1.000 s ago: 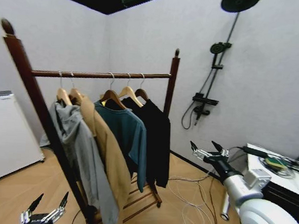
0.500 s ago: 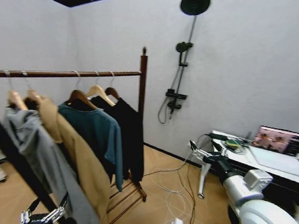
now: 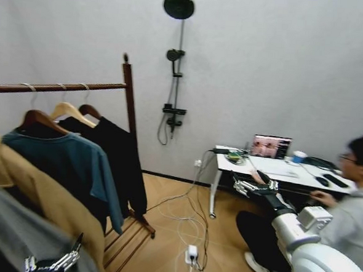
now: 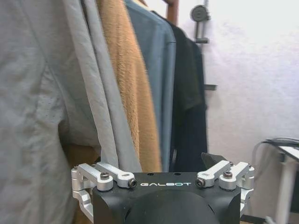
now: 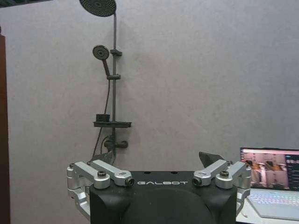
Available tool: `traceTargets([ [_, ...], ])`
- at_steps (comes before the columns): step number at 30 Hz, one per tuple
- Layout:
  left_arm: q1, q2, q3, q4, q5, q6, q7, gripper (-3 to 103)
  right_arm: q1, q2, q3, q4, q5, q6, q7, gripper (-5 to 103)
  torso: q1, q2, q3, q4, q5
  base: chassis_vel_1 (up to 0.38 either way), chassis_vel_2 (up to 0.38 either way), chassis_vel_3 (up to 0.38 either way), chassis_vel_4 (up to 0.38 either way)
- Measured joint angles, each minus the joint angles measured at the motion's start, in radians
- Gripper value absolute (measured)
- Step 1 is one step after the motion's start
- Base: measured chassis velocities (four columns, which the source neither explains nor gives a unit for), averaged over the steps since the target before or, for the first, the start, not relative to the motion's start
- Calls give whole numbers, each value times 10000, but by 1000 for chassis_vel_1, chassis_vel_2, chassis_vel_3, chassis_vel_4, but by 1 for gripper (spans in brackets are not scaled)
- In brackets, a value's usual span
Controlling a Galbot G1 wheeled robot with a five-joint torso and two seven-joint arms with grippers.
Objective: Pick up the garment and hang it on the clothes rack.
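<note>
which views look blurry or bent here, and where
Head view: the tan coat and grey garment near the lower left edge are smeared, and the clothes rack post leans from lens distortion. Left wrist view: the nearest grey fabric is soft. Right wrist view: sharp, evenly lit.

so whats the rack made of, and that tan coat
The rack looks like wood with a dark red-brown stain: turned knob on the post, slight sheen. The tan coat looks like a fuzzy, brushed fabric, perhaps wool or fleece; its surface shows a fine nap.

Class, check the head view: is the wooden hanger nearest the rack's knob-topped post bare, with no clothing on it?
No. That hanger carries a black garment draped from it, beside the post of the clothes rack.
</note>
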Motion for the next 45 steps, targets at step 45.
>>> traceTargets([
  [45, 0, 0, 0, 0, 0, 0, 2, 100, 30, 259, -258, -436, -386, 246, -326, 100, 1, -1, 2, 4, 1, 49, -115, -112, 45],
])
